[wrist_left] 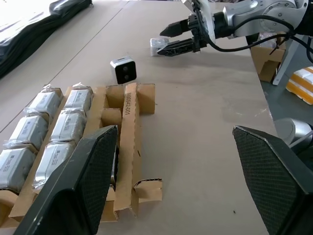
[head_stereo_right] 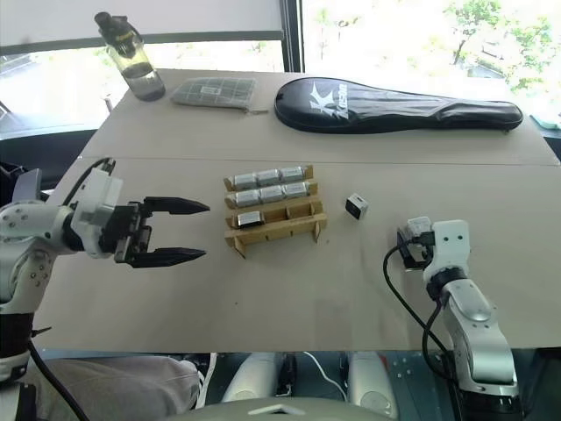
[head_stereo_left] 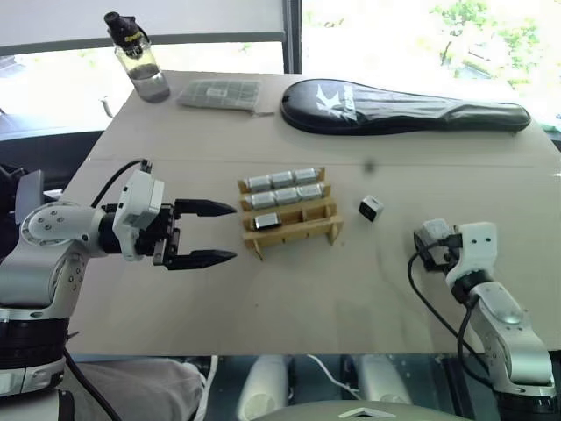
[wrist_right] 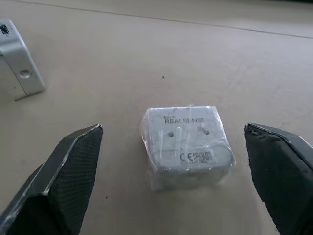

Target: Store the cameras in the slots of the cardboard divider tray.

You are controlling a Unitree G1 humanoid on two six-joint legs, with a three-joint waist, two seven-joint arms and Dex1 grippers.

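Risk lay with the right end effector [wrist_right: 171, 181], spread wide around a plastic-wrapped camera [wrist_right: 187, 147] on the worktop [head_stereo_left: 289, 289], well apart from the cardboard divider tray [head_stereo_left: 289, 210]. Could slip on the film if closed off-centre. Left end effector [head_stereo_left: 209, 233] hung apart, empty, beside the tray.

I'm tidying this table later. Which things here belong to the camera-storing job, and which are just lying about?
Job: cardboard divider tray, cameras in its slots, loose camera, wrapped camera between the open right gripper fingers.

Lying about: bottle, grey packet, black racket case.
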